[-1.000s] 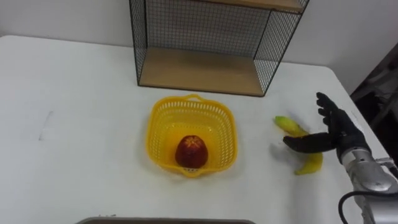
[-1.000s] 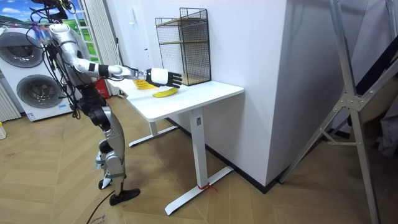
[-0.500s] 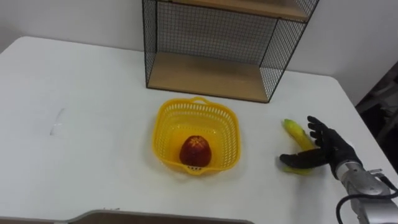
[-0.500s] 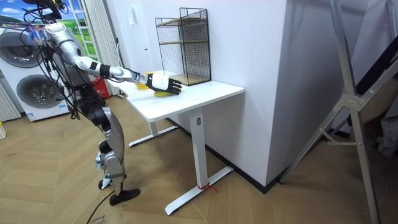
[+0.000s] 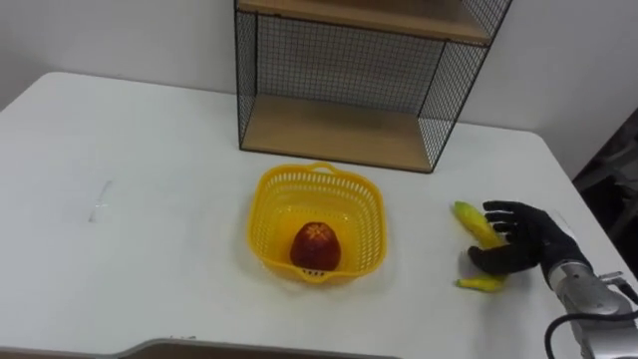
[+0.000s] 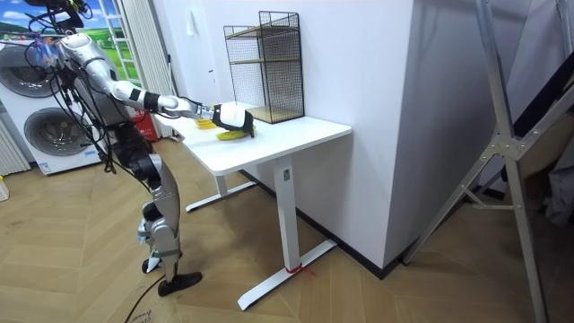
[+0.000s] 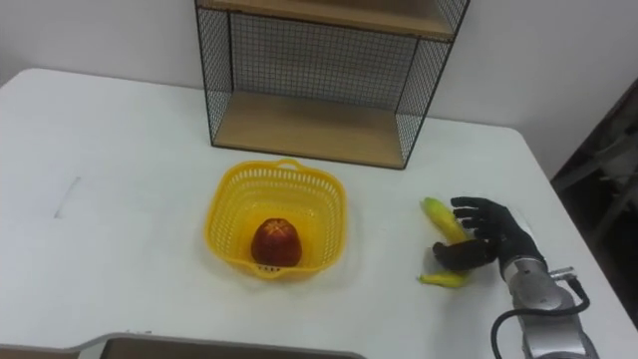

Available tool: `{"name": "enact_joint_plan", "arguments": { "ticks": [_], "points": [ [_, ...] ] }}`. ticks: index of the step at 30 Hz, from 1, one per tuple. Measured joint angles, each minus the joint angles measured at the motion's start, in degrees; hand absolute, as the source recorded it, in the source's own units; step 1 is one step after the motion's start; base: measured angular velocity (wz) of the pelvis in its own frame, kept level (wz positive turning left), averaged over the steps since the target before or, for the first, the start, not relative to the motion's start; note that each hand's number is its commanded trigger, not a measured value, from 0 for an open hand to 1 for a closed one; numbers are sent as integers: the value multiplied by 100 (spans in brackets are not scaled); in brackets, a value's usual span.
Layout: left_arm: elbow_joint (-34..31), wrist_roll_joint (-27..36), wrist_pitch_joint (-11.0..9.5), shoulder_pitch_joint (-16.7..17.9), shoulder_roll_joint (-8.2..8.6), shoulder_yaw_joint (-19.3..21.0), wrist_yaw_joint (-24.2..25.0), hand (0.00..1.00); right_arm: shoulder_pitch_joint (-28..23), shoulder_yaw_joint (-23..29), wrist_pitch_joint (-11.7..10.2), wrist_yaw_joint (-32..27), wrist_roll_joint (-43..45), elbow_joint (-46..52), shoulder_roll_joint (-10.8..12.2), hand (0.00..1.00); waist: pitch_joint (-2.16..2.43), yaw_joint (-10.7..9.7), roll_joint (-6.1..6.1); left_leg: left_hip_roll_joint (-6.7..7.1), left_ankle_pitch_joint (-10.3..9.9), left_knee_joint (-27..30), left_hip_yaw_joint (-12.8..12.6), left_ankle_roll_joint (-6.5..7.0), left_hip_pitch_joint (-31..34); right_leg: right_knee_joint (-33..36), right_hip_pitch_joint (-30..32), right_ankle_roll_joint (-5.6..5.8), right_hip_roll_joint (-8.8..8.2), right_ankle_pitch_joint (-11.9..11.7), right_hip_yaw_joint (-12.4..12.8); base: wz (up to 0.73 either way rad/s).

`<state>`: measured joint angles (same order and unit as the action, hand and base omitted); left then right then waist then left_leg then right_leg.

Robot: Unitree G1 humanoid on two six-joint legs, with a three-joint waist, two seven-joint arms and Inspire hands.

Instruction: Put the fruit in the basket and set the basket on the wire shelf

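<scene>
Nearest, at the worktop's [image 5: 150, 199] right edge, the right hand [image 5: 523, 247] was starting to close its fingers over the banana [image 5: 475, 221], which lay on the worktop. To its left, well apart, the yellow basket [image 5: 269, 194] held a red fruit [image 5: 314, 245]. Beyond the basket stood the wire shelf [image 5: 339, 130], against the wall.

The yellow basket [image 5: 371, 214] stands upright on the white worktop [image 5: 150, 150], a red fruit [image 5: 314, 245] inside it. The banana [image 5: 476, 223] lies to its right, under the closing right hand [image 5: 523, 244]. The wire shelf [image 5: 339, 135] stands behind the basket.
</scene>
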<state>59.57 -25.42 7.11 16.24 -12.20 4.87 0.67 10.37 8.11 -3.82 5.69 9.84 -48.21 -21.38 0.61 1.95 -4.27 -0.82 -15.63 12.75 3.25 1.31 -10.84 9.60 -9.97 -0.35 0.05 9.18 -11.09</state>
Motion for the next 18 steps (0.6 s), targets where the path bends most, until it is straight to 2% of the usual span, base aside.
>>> {"name": "enact_joint_plan", "arguments": {
  "ticks": [6,10,18],
  "points": [
    [92,4,-12,-105,-9,-171,2,0,29,0,14,-75,-1,-88,-11,100,-9,-3,8,0,0,-11,10,0,-2,10,11,-1,3,-1,23,0],
    [101,2,-12,-149,-9,-174,6,0,-42,-71,38,-78,173,209,-8,100,-16,13,6,-3,1,-39,-15,-2,43,27,103,-5,11,-3,76,-7],
    [39,5,-12,-263,-25,-172,14,0,-61,-473,331,-180,468,1071,-4,100,-39,94,21,-25,4,-109,-241,-1,104,46,283,-7,40,-21,243,-14]
  ]
}}
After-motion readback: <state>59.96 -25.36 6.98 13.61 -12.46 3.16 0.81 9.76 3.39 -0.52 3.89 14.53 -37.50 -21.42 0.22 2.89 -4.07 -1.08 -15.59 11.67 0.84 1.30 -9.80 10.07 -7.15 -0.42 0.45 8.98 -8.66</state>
